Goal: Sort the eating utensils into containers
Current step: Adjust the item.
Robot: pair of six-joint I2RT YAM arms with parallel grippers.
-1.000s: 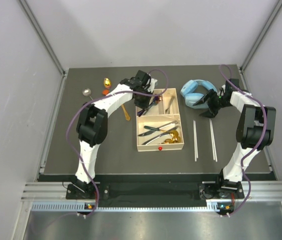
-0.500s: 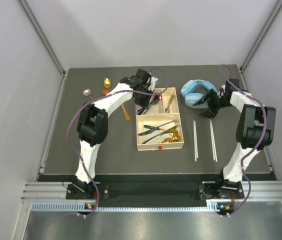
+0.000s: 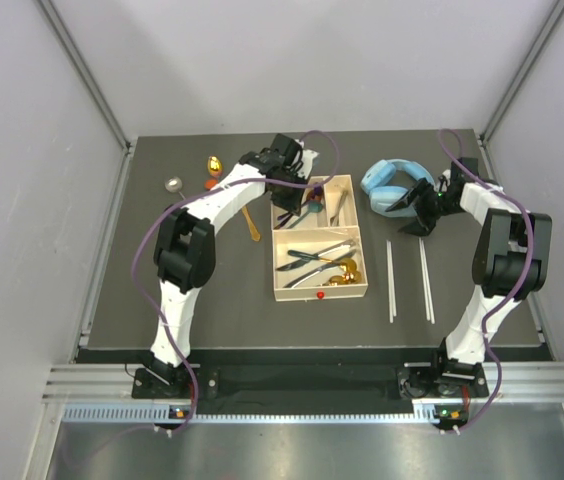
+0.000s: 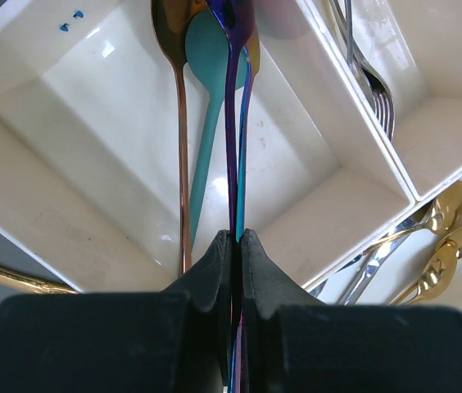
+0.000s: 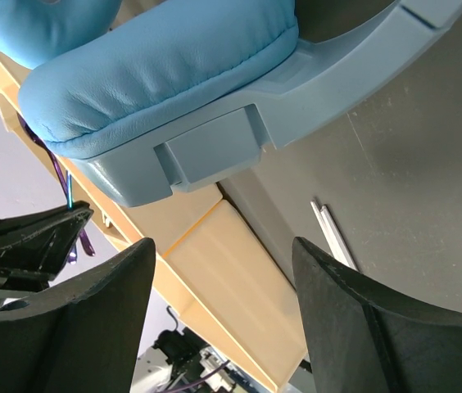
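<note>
My left gripper [image 4: 237,237] is shut on the thin handle of a purple spoon [image 4: 234,139], whose bowl points into the far-left small compartment of the cream tray [image 3: 276,272]. A teal spoon [image 4: 205,90] and a copper-orange spoon [image 4: 181,172] lie in that compartment. In the neighbouring small section lie forks [image 4: 372,86], and gold spoons [image 4: 454,236] are in the large section. From above, the left gripper [image 3: 293,193] hangs over the tray's far-left corner. Two pairs of pale chopsticks [image 3: 391,282] lie right of the tray. My right gripper [image 3: 418,216] stands open with nothing between its fingers.
Light-blue headphones [image 3: 390,181] rest just left of the right gripper and fill the upper half of the right wrist view [image 5: 174,74]. On the table left of the tray lie a gold spoon [image 3: 214,163], a silver spoon [image 3: 174,184] and a gold handle [image 3: 252,226].
My left gripper has shifted slightly toward the far edge of the tray with the purple spoon in it. The right arm has not moved.
</note>
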